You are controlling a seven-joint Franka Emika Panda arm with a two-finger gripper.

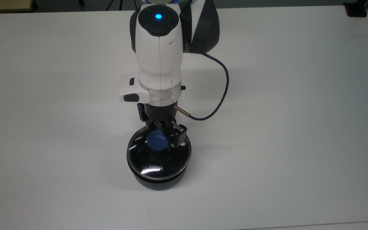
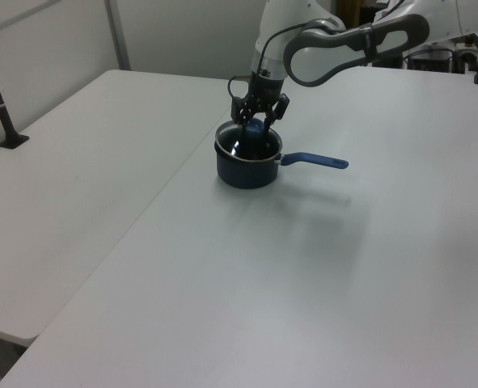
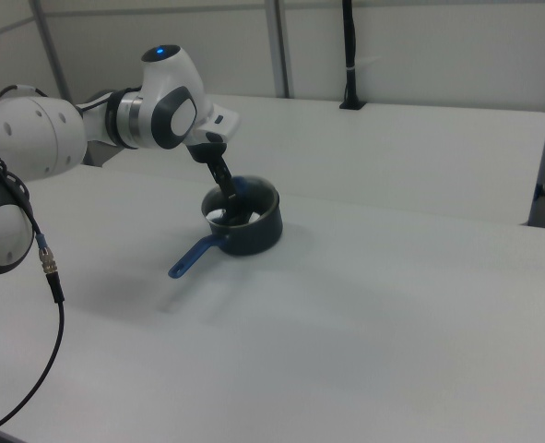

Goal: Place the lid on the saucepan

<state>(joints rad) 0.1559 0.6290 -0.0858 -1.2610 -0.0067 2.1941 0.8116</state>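
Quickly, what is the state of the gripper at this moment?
Gripper: shut on the lid by its blue knob, with the lid lying over the saucepan.

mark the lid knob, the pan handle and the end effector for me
Knob [image 1: 157, 142], top view, on its blue top face.
Handle [image 2: 315, 161], left view, mid-length of the blue bar.
End effector [image 1: 163, 136], top view, midway between the fingertips at the knob.
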